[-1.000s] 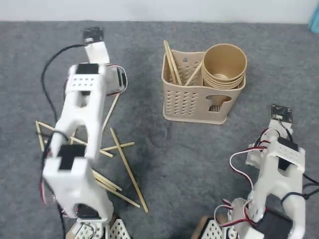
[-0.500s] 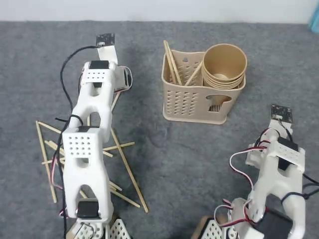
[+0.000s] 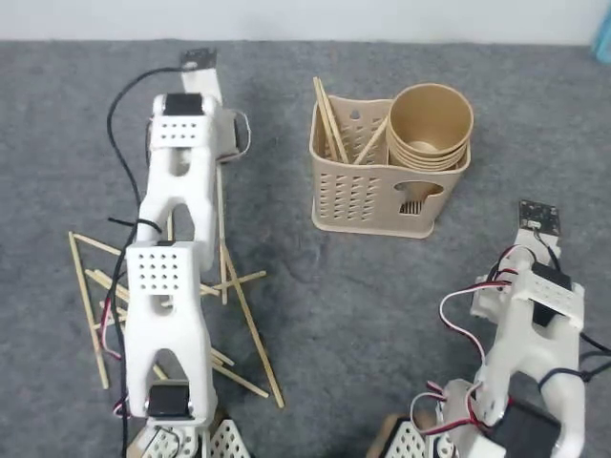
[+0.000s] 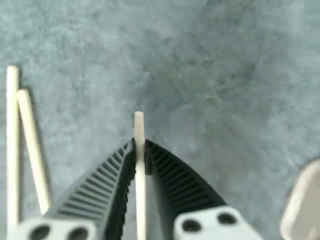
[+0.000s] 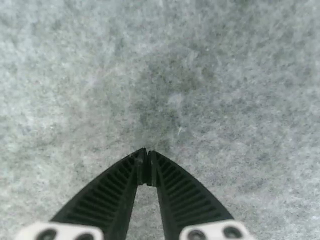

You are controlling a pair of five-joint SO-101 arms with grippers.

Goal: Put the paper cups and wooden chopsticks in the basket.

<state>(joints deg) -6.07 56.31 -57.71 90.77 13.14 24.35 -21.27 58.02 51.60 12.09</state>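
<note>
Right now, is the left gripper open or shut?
The left gripper is shut on a wooden chopstick; both jaws press against it.

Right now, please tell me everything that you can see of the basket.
The basket is beige and looks like plastic, with rounded corners and walls pierced by rows of small holes. The wall nearer the camera also has one larger cutout. It stands upright on the grey carpet. Inside, a stack of paper cups fills its right side in the high view, and several wooden chopsticks lean in its left side. Only the carpet and these contents touch it.
</note>
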